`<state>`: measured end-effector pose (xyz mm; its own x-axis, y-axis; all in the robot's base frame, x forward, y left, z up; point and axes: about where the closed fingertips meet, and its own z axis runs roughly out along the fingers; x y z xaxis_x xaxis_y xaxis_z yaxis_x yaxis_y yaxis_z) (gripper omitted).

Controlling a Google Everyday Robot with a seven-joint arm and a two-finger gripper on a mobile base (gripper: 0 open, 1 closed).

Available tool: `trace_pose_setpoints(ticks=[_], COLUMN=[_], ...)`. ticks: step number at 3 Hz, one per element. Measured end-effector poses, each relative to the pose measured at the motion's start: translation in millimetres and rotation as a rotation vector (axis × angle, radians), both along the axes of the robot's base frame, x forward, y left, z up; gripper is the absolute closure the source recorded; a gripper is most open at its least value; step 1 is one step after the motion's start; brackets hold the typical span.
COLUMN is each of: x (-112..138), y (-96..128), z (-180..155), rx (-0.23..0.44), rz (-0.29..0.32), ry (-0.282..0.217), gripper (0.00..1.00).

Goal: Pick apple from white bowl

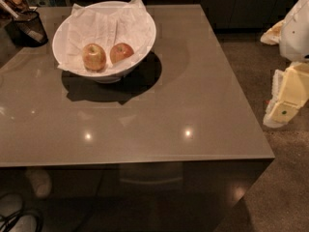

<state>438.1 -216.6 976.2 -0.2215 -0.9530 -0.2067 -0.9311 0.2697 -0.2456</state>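
Observation:
The large white bowl (pixel 145 30), lined with crumpled white paper, stands at the back left of the brown table. Two apples lie side by side in it. The apple (pixel 122 52) is the redder one, on the right. A paler yellow-orange apple (pixel 94 57) lies touching or nearly touching it on the left. My gripper (pixel 282 108), white and pale yellow, hangs at the right edge of the view, beyond the table's right edge and over the floor, far from the bowl.
A small dark cup of utensils (pixel 29 28) stands at the table's back left corner, left of the bowl. The table (pixel 159 124) has a glossy brown top. Dark cabinets run along the back. The floor lies to the right.

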Motion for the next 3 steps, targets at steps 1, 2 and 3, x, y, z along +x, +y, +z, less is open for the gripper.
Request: trace_pose_setpoints(ticks=[1,2,3], x=[0,6,21], y=[0,14,31], z=[0,12,35], rx=[0.000,0.029,0.039], rz=[0.000,0.003,0.008], ry=[0.000,-0.033,-0.064], gripper=[0.00,0.00,0.00])
